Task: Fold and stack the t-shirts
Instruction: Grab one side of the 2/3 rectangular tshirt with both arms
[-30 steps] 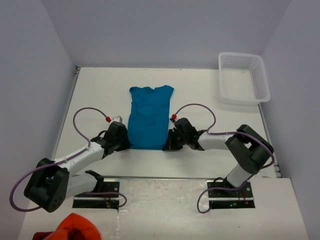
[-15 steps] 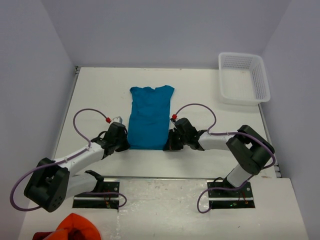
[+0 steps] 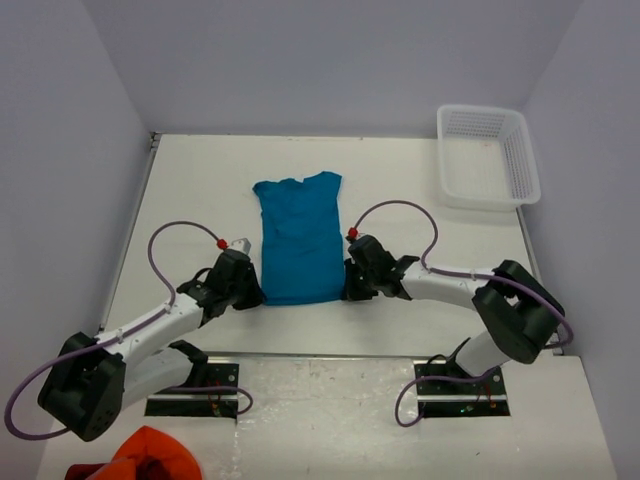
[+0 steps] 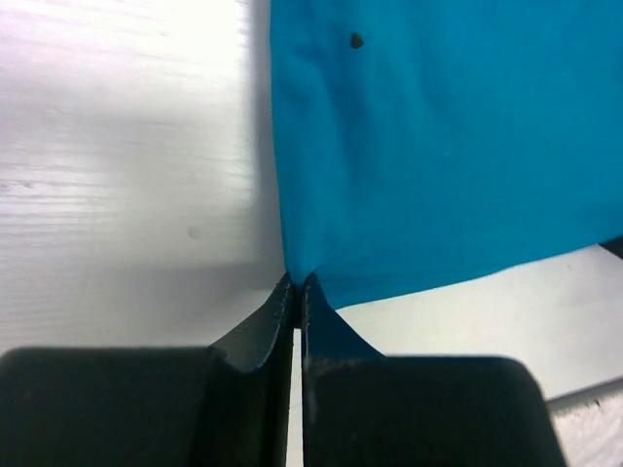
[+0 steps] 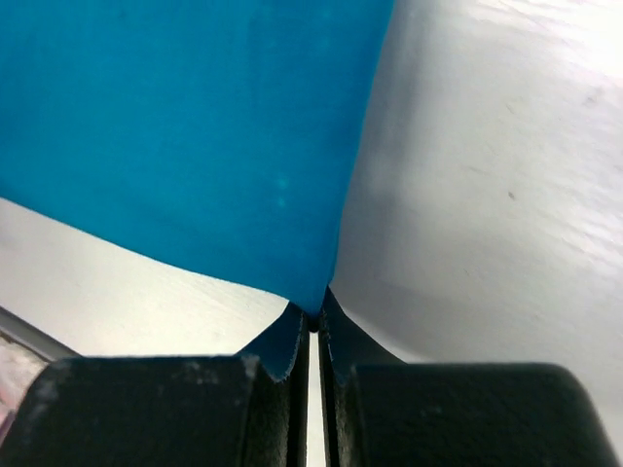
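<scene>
Fingers pinch t-shirt near corners, table around.

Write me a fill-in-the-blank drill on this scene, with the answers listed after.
1. The left claw and right claw are both ____ on the t-shirt.
2. Each pinches a near ____ of it.
3. The white basket stands at the table's far ____ corner.
4. The orange-red cloth lies by the ____ arm's base.
Answers: shut; corner; right; left.
</scene>
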`<action>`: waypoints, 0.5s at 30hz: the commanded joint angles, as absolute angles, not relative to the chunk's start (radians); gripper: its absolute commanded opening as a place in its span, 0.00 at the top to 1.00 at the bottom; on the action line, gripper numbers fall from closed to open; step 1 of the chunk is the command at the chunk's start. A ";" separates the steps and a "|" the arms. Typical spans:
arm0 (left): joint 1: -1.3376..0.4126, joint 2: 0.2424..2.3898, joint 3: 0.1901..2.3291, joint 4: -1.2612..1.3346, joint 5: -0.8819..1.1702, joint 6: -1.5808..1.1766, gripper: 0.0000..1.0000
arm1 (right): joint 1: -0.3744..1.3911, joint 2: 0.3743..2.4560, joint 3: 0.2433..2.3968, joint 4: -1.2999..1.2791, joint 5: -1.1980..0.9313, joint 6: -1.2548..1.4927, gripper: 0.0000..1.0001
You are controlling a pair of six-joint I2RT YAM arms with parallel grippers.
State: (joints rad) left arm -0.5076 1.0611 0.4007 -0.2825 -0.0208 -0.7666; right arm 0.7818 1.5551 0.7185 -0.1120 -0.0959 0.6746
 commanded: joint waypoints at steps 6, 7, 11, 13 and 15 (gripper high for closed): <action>-0.610 0.953 0.482 -0.402 -0.052 -0.736 1.00 | 0.841 1.329 0.755 -0.411 0.114 0.620 1.00; -0.612 0.939 0.483 -0.402 -0.048 -0.735 1.00 | 0.842 1.319 0.753 -0.417 0.112 0.621 1.00; -0.617 0.920 0.473 -0.411 -0.015 -0.732 1.00 | 0.865 1.287 0.752 -0.437 0.107 0.624 1.00; -0.621 0.904 0.468 -0.422 -0.009 -0.735 1.00 | 0.893 1.269 0.752 -0.448 0.117 0.637 1.00; -0.627 0.882 0.462 -0.434 -0.005 -0.739 1.00 | 0.916 1.258 0.755 -0.465 0.127 0.650 1.00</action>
